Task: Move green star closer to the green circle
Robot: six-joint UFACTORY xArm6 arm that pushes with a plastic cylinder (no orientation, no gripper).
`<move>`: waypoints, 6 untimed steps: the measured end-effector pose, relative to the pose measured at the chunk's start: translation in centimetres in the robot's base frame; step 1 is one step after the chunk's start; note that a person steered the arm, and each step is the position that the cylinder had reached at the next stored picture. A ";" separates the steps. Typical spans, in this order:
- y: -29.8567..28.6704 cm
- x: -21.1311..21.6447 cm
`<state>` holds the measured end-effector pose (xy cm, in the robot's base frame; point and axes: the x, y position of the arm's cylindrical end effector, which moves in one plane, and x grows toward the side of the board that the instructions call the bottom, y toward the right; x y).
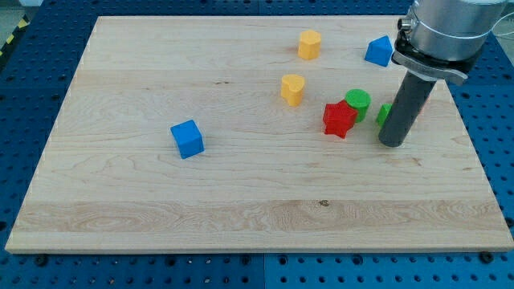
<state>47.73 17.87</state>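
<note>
Table: pale wood board on a blue pegboard; its near strip at the view's bottom carries nothing.
Blue cube: nearest block, alone on the view's left half, well apart from the rest.
My tip: lower end of the dark rod, down on the table at the view's right, just below and to the right of the green sliver that shows beside the rod.
Fingers: the arm has none; it ends in the plain rod and holds nothing.
Green star: mostly hidden behind the rod, only a green edge shows on the rod's left, so its shape cannot be made out; it appears to touch the rod.
Red star: left of the rod, touching the green circle.
Green circle: just behind the red star, near the green star, a narrow gap between them.
Yellow heart: farther, left of the red star.
Blue block: triangular, near the far edge, beside the arm's metal body.
Yellow block: farthest, near the view's top.
</note>
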 end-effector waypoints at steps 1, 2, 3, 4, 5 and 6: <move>2.0 1.9; 7.0 2.0; 8.7 -1.2; 7.9 -2.1; 5.4 -1.2; 1.6 -0.3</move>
